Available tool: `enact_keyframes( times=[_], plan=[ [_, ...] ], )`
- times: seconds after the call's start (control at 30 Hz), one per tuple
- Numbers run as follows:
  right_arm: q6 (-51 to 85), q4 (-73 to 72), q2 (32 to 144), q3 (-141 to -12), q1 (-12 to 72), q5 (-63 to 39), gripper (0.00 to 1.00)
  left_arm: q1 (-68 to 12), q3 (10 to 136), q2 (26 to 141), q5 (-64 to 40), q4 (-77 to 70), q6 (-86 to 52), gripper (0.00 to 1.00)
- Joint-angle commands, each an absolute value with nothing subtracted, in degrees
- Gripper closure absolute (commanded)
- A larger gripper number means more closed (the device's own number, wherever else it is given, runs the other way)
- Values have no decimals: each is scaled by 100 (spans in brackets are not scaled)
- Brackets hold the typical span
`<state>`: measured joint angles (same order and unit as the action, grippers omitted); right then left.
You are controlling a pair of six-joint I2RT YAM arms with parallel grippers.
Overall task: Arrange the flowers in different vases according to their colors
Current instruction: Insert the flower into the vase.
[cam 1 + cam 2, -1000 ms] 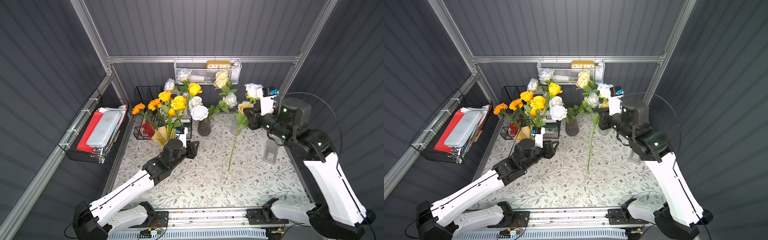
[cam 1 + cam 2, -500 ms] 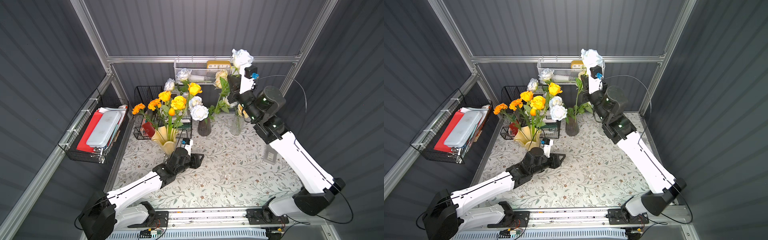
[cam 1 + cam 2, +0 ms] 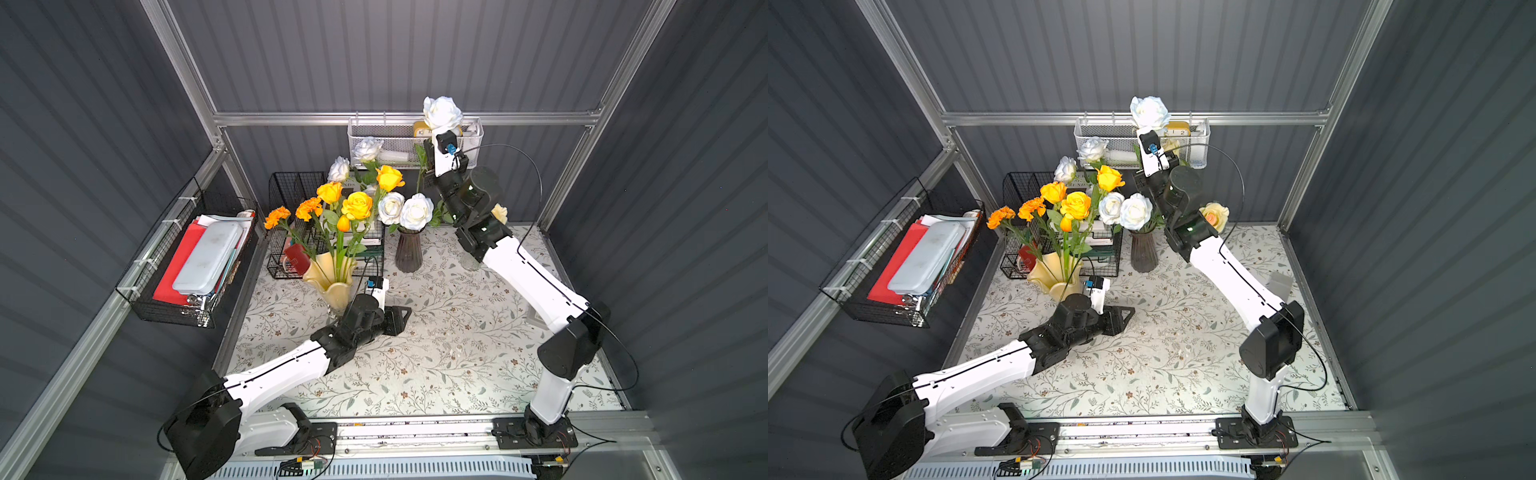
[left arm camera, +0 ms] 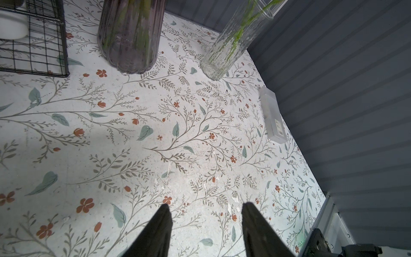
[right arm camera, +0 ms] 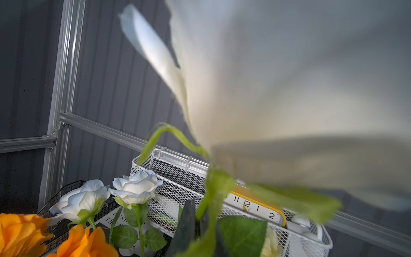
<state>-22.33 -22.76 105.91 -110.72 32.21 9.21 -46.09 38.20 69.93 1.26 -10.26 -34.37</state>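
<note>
Step in hand: the placing of one stem. The right gripper has its jaws pinched on the green stem of a white rose, just below the bloom; the rose is held high at the far side, its head level with the white mesh basket on the back rail, its stem hanging down towards the purple vase. Whether the lower end has reached that vase's mouth cannot be told. The purple vase, far centre, holds other white roses; the yellow vase, far left, holds yellow roses and orange marigolds; the clear vase, far right, holds green stems and is largely hidden behind the right arm in both top views, a cream rose showing beside that arm. Judgement: by colour the held rose belongs in the purple vase; the next move calls for steering the stem end into the narrow mouth, lowering it straight among crowded blooms, then releasing. The left gripper sits low over the tablecloth near the yellow vase, jaws spread, nothing between them. Writing: a yellow clock in the mesh basket shows numerals 11, 12, 1 and 2; a printed card behind the white roses carries letters too cut off to read; a frosted box at the right edge bears a small label, illegible; no brand mark made out
</note>
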Motion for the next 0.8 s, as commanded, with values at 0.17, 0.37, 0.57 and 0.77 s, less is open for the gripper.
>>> enact_keyframes(
  times=[0.17, 0.37, 0.57, 0.77],
  plan=[
    [-2501, -3148, 10970, -11146, 3223, 942, 100, -4582, 3754, 7045, 236, -1063, -3371, 46],
    [-2348, -3458, 10811, -10391, 3226, 1119, 100, -4579, 3773, 7080, 263, -1037, -3349, 45],
    [-2401, -3503, 10335, -9841, 3230, 1343, 33, -4581, 3802, 7070, 263, -1020, -3288, 42],
    [-2423, -3082, 9672, -9284, 3261, 1322, 1, -4580, 3993, 7152, 347, -844, -3347, 40]
  ],
)
